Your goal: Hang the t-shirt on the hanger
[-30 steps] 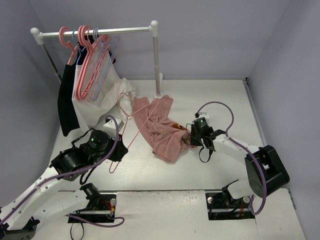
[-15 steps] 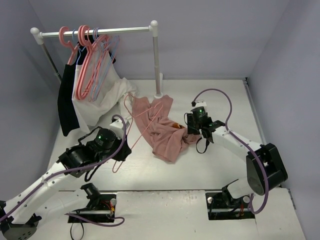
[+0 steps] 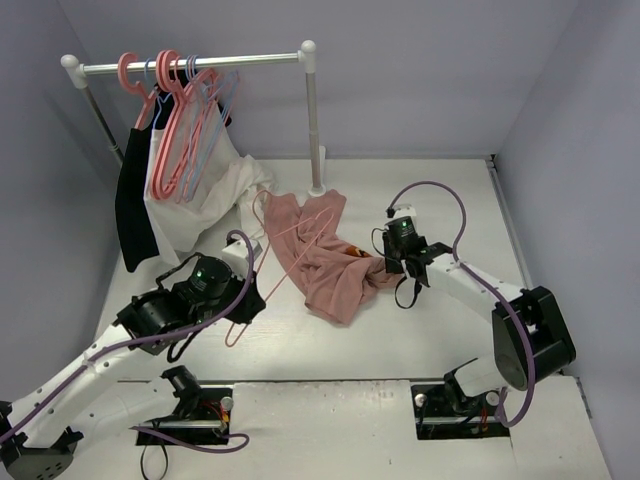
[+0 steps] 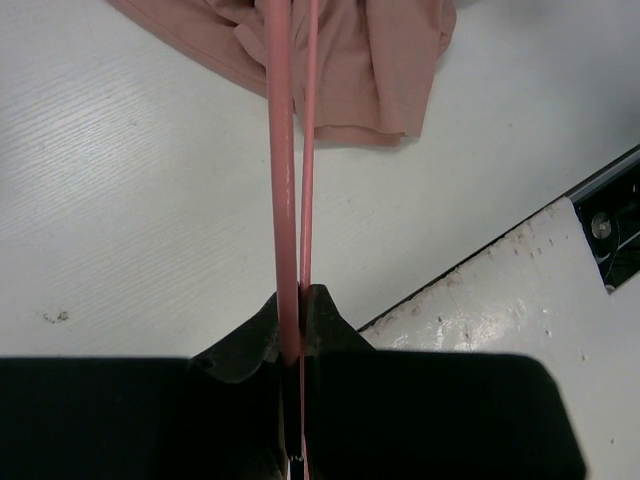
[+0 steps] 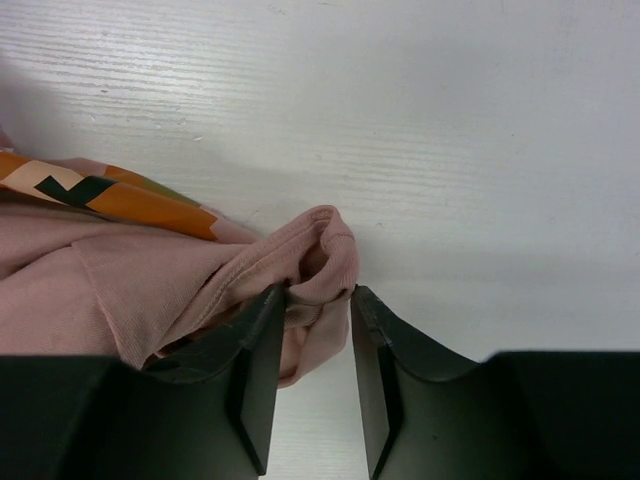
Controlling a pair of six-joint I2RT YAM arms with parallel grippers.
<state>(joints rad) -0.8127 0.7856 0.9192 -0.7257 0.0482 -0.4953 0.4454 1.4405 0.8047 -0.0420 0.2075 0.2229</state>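
The salmon-pink t-shirt (image 3: 335,280) lies crumpled on the white table at mid-centre, its orange print (image 5: 120,195) showing in the right wrist view. The thin pale-pink hanger (image 3: 300,248) slants across the shirt's left part, its hook toward the rack. My left gripper (image 3: 248,300) is shut on the hanger's lower end (image 4: 285,200), and the shirt's hem (image 4: 370,90) lies beyond it. My right gripper (image 3: 386,268) is low at the shirt's right edge. Its jaws (image 5: 312,300) stand open around a rolled fold of the shirt (image 5: 325,255), which touches both fingers.
A clothes rack (image 3: 200,65) stands at the back left with coral-pink hangers (image 3: 175,120), pale blue hangers (image 3: 210,120), a white garment (image 3: 215,195) and a black garment (image 3: 135,210). The rack's right post (image 3: 315,130) stands just behind the shirt. Base plates (image 3: 330,420) line the near edge.
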